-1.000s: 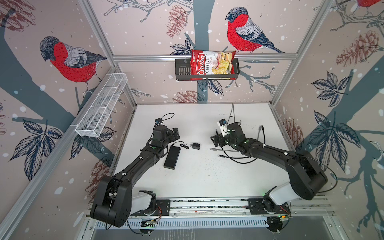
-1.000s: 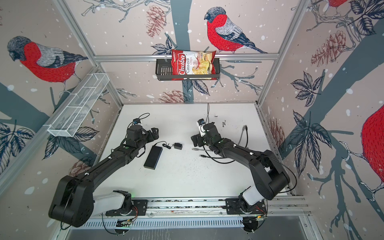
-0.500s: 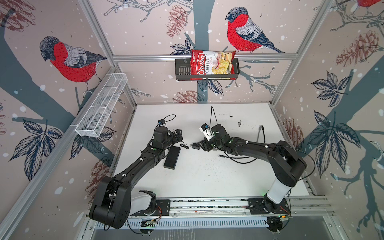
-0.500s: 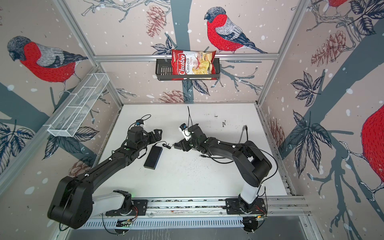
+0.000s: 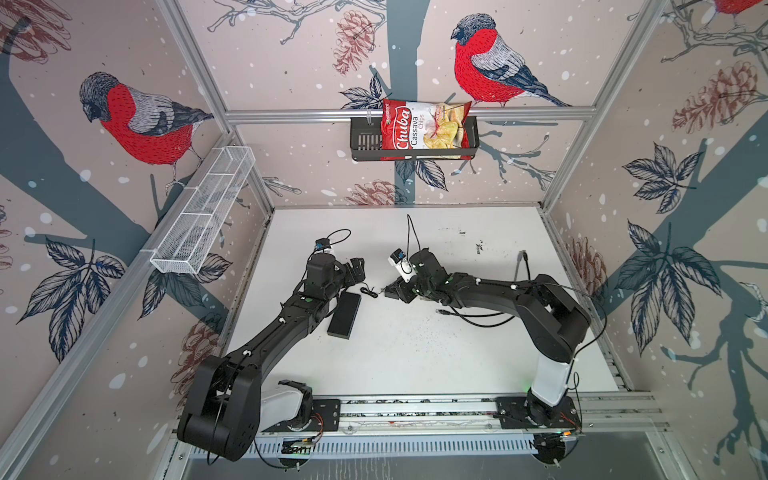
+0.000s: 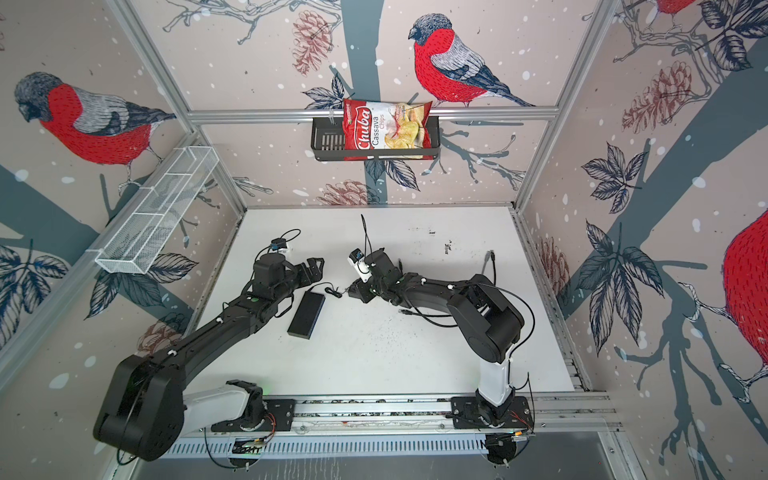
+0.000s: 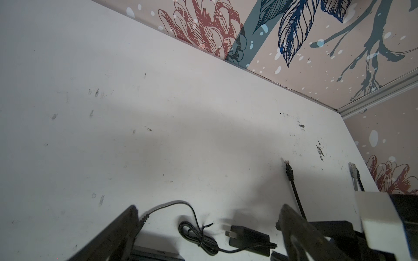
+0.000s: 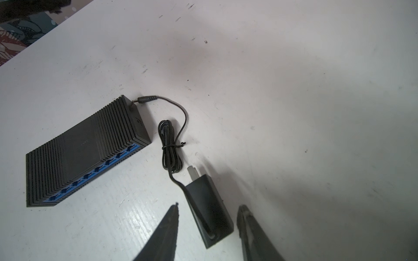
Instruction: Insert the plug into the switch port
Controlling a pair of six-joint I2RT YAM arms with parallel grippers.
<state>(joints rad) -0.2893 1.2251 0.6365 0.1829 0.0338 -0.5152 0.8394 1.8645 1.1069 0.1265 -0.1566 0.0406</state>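
The switch (image 5: 344,314) (image 6: 306,314) is a flat black ribbed box lying on the white table, with a row of blue ports along one long side in the right wrist view (image 8: 86,153). Its thin cord (image 8: 170,146) runs to a small black adapter block (image 8: 208,210) (image 7: 248,237). My right gripper (image 5: 392,291) (image 6: 355,291) (image 8: 210,205) straddles that block, with a sliver of table showing on each side. The cable plug (image 5: 441,311) (image 6: 404,311) (image 7: 287,166) lies loose on the table behind the right wrist. My left gripper (image 5: 357,268) (image 6: 313,268) (image 7: 208,206) hangs wide open beyond the switch's far end, holding nothing.
A second cable end (image 5: 524,254) (image 7: 352,168) lies near the right wall. A black wall basket (image 5: 365,141) on the back rail holds a red chips bag (image 5: 424,129). A white wire basket (image 5: 203,216) hangs on the left wall.
My right arm swung left from the cable to the adapter block, and its jaws narrowed around the block. The left arm barely moved and stayed wide open.
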